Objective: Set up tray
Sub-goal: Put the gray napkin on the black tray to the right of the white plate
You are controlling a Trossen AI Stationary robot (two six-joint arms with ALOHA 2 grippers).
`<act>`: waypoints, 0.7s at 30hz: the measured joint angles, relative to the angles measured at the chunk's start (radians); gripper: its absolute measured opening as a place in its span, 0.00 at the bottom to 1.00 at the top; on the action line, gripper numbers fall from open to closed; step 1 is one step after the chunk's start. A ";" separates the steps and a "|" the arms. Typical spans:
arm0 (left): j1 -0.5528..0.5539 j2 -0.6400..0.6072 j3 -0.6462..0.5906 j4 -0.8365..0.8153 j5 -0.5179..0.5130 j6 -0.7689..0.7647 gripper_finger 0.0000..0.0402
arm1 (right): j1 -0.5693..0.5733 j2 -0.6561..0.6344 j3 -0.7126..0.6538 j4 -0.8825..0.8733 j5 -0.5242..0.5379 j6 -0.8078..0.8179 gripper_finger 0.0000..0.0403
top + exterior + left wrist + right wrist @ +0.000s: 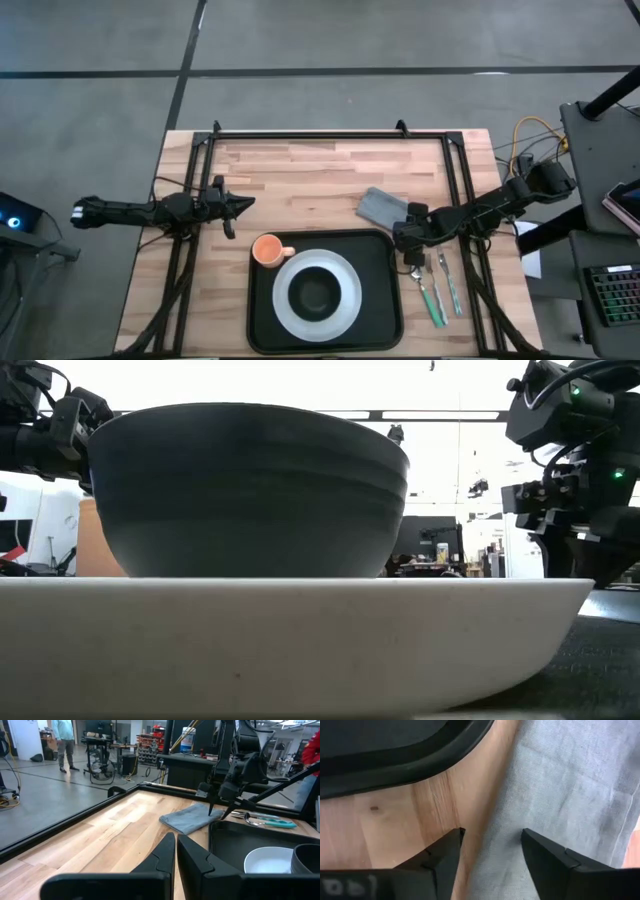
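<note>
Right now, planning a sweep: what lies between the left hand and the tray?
Only bare wood in the high view: left hand, tray.

text: none legible | labels: none | brands: none | numbers: faint mirrored marks on right gripper [490, 851] body, unreadable

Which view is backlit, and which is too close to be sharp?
Low view: the bowl on the plate stands dark against a bright room. Right wrist view: the right gripper, open, hangs just over the napkin, whose weave looks soft.
</note>
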State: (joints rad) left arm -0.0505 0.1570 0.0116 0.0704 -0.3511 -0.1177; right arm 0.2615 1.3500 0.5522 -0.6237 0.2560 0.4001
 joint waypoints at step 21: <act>0.000 0.000 0.000 0.000 0.000 0.000 0.00 | -0.002 0.004 0.000 -0.018 -0.038 0.221 0.02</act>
State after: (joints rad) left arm -0.0506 0.1567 0.0116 0.0704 -0.3511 -0.1177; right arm 0.2592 1.3541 0.5522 -0.6414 0.2184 0.6208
